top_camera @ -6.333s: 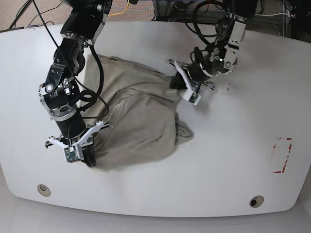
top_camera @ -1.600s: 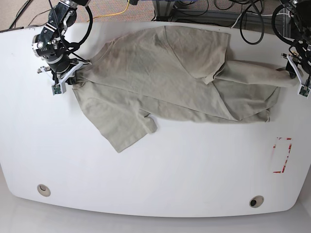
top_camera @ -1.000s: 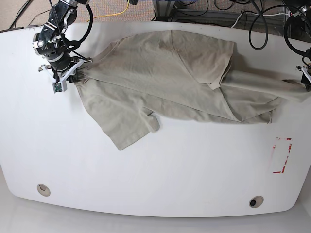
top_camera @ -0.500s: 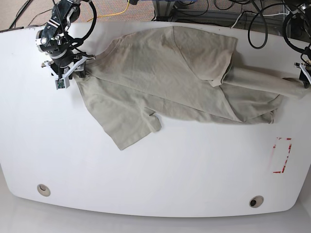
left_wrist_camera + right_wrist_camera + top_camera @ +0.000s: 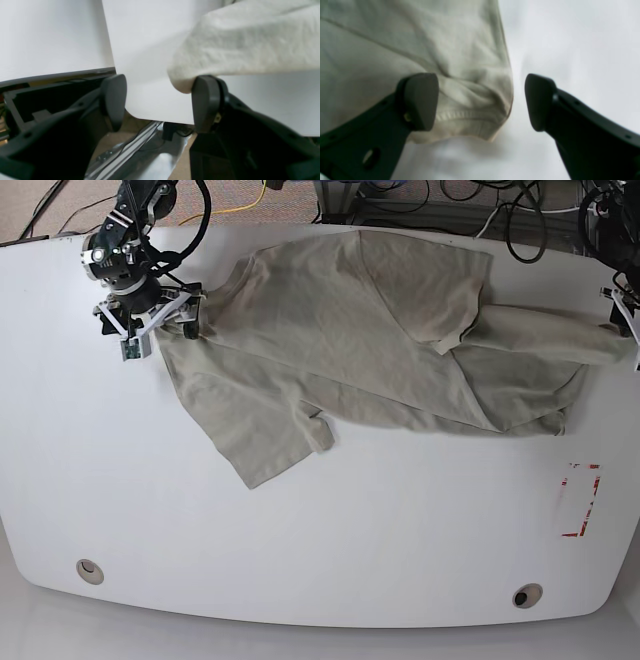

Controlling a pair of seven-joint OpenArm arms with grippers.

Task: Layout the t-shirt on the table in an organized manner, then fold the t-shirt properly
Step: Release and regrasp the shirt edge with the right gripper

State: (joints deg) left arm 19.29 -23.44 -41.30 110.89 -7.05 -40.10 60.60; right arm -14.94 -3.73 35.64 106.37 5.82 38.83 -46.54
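Lying stretched across the far half of the glossy white bench (image 5: 330, 550), the one pale sage cotton t-shirt (image 5: 360, 340) looks pulled out lengthwise for flattening, though one sleeve is folded over its body. At the base view's left, the right hand (image 5: 480, 101) gapes wide over a hem corner; opposite, the left hand (image 5: 160, 102) stands wide too, cloth brushing one finger.

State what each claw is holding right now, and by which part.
Nothing is held. The right claw stands open around a hemmed corner of the t-shirt; the left claw is open too, cloth only resting against one finger.
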